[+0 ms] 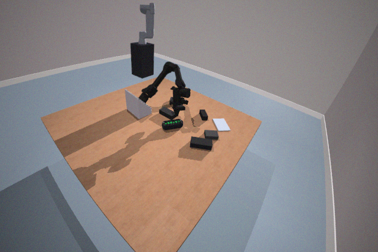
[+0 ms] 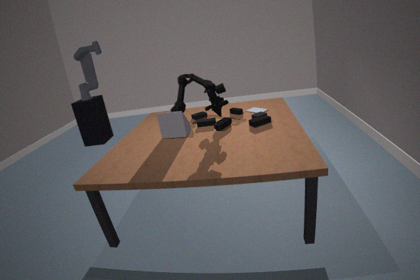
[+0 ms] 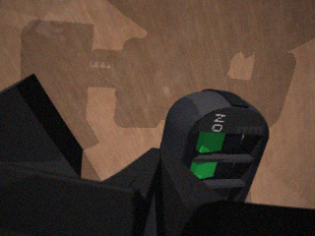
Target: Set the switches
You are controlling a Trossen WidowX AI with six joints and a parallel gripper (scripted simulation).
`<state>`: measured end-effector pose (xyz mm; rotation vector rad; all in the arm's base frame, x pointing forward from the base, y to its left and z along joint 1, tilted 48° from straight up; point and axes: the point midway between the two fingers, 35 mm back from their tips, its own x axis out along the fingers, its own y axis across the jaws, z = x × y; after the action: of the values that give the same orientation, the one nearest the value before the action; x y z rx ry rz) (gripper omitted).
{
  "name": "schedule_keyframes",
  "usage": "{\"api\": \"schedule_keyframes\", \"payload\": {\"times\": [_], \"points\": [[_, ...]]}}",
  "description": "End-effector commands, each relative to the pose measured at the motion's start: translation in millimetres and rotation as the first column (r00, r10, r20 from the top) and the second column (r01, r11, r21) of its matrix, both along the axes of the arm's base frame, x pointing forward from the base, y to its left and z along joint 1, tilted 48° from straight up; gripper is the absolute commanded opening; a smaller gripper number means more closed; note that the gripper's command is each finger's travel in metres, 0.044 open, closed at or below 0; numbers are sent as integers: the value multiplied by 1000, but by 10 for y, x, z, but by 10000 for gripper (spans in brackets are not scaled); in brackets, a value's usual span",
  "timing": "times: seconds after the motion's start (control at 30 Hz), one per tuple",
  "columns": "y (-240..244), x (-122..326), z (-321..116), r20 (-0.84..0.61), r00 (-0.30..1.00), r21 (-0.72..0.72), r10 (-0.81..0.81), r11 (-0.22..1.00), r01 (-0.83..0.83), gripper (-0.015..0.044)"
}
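Note:
The dark grey controller unit (image 1: 172,124) (image 2: 222,123) (image 3: 183,110) sits on its base on the bench, switches up, with green switch ends showing. In the wrist view its rounded end, the "ON" mark and two switches with green ends on the left show clearly; the other switches are mostly hidden by my fingers. I cannot tell reliably which ends are pressed. The underside label is hidden. My gripper (image 1: 176,115) (image 2: 220,115) (image 3: 158,156) is open and empty, pointing down just above and behind the unit, on the arm's side.
A dark block (image 1: 167,112) (image 2: 206,122) lies close beside the unit. Another small block (image 1: 203,114) (image 2: 235,111) is farther right. Two more blocks (image 1: 201,143) (image 2: 259,120) and a white card (image 1: 221,124) (image 2: 256,110) lie right. A pale upright panel (image 1: 137,106) (image 2: 172,124) stands left.

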<state>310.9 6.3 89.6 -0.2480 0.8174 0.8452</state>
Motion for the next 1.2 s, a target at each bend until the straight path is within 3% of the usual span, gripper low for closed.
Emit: {"api": "schedule_keyframes", "payload": {"times": [0.0,0.37,1.17], "points": [[-121,25,-75,-36,999,9,30,1000,-30,0],[-697,28,-373,-128,972,159,196,972,-175,0],[-495,83,-575,-128,972,161,197,971,-176,0]]}}
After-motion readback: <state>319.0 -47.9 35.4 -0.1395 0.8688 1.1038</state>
